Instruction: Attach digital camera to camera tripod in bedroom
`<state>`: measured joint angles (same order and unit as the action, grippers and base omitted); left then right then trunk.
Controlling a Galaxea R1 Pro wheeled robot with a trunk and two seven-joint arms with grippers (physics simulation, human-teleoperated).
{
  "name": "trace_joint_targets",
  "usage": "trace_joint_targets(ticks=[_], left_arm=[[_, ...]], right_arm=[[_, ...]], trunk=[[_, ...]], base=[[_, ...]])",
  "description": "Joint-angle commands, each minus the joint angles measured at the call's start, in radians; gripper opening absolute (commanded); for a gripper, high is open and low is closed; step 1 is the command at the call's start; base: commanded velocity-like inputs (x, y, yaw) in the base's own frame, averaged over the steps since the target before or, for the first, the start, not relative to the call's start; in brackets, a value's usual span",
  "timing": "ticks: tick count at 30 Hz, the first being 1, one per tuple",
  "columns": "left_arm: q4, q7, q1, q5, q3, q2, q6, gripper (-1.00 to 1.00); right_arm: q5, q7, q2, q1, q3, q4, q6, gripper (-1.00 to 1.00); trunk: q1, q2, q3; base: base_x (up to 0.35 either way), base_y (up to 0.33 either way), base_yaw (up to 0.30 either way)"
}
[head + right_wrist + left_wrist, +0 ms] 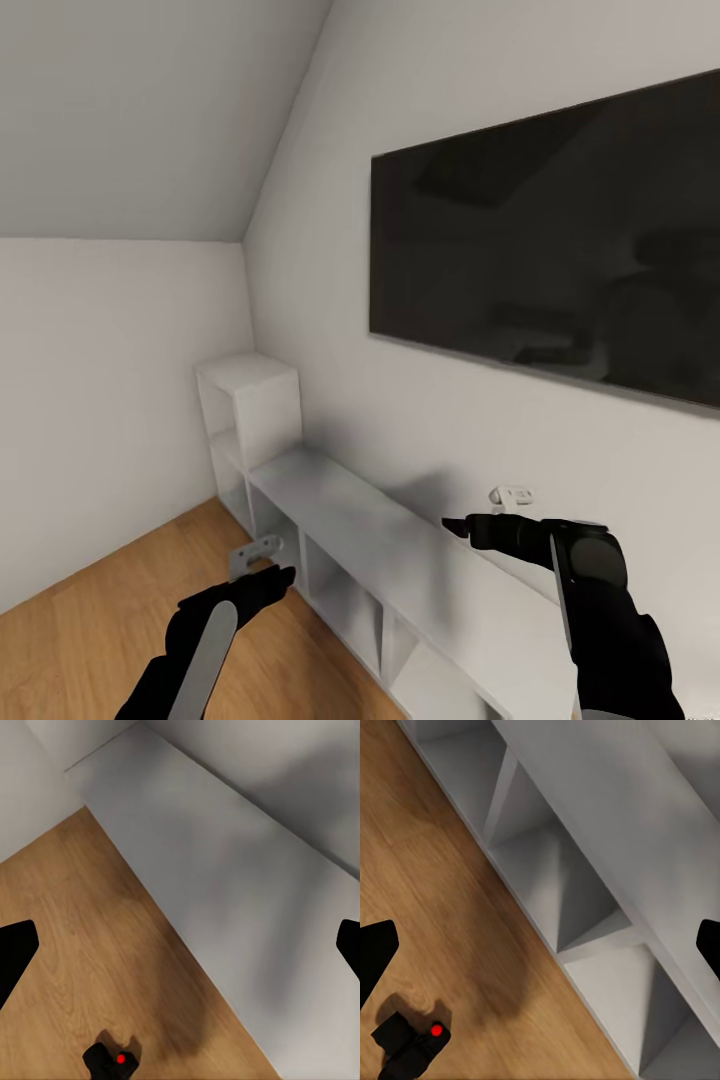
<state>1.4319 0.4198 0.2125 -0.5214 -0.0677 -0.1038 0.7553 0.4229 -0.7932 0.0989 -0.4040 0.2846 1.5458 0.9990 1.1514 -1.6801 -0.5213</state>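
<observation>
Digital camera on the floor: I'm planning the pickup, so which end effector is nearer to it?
Left, probably. The left end effector hangs over the floor where the digital camera lies; the right end effector hangs over the white shelf top, seeing it smaller.

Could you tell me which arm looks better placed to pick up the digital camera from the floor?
Probably the left. Its wrist view shows the digital camera on the wood floor larger and closer, and that gripper hangs over the floor, while the right gripper hovers above the white shelf.
</observation>
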Motion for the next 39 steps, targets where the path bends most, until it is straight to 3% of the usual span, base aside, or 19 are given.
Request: trace_joint_targets(ticks=[1, 21, 30, 39], left_arm=[[0.003, 0.010, 0.001, -0.011, 0.000, 0.000, 0.002, 1.00], [0.019, 0.012, 0.001, -0.012, 0.009, 0.004, 0.004, 1.00], [0.019, 0.013, 0.001, -0.012, 0.063, 0.004, 0.005, 1.00], [0.019, 0.013, 0.001, -0.012, 0.079, 0.003, 0.005, 1.00]], right_arm=[[0.010, -0.011, 0.001, -0.001, 0.002, 0.001, 0.002, 1.00], [0.011, -0.012, 0.001, -0.001, 0.003, 0.002, 0.012, 1.00], [0.011, -0.010, 0.001, -0.001, 0.004, 0.001, 0.014, 1.00], [0.011, -0.010, 0.000, -0.001, 0.004, 0.001, 0.012, 1.00]], trunk=[[0.004, -0.008, -0.004], [0.081, -0.148, -0.067], [0.115, -0.211, -0.095], [0.150, -0.274, -0.123]], base=[[0.000, 0.000, 0.000], [0.000, 0.000, 0.000], [0.000, 0.000, 0.000], [0.000, 0.000, 0.000]])
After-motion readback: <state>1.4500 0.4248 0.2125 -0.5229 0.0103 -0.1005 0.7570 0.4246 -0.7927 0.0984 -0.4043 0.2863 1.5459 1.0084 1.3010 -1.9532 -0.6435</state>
